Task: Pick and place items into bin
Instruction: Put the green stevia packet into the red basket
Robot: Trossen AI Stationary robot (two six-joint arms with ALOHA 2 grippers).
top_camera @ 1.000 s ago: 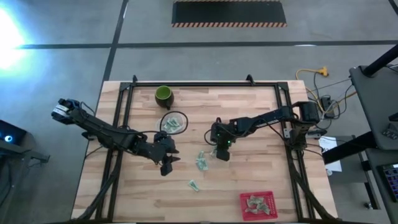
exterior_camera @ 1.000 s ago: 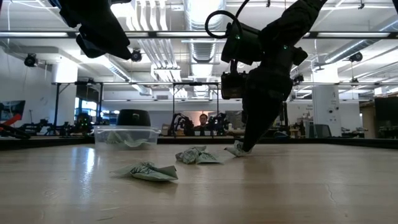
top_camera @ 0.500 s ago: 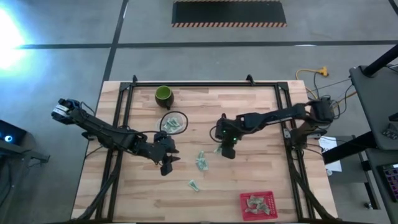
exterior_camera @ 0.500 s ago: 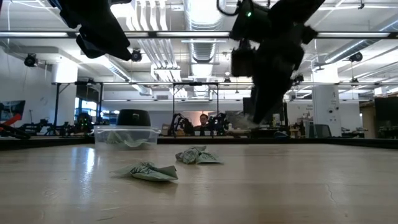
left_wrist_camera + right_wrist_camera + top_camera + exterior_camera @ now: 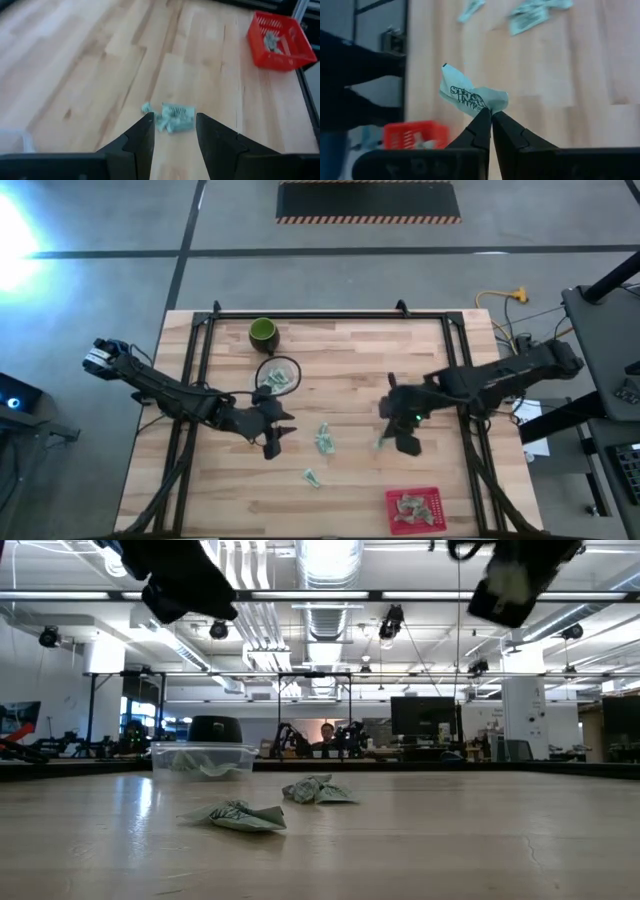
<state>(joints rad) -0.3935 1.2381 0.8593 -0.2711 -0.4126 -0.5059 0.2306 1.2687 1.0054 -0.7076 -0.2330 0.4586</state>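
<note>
Across the wooden table [image 5: 350,360], I'm seeing the red bin [image 5: 413,510] sitting at the near right corner, packets already lying inside. My right gripper [image 5: 398,442] is pinching one packet [image 5: 470,96] shut-jawed above bare wood, short of it. My left gripper [image 5: 274,442] is hovering part-open, empty, over the loose packets [image 5: 323,438]; a clear tub [image 5: 278,377] and green cup [image 5: 263,333] are standing behind.

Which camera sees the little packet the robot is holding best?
The right wrist view: the packet is near the middle of it, pinched in the right gripper with its printing visible. The high view shows only a pale speck by the gripper. The low and left wrist views miss it.
</note>
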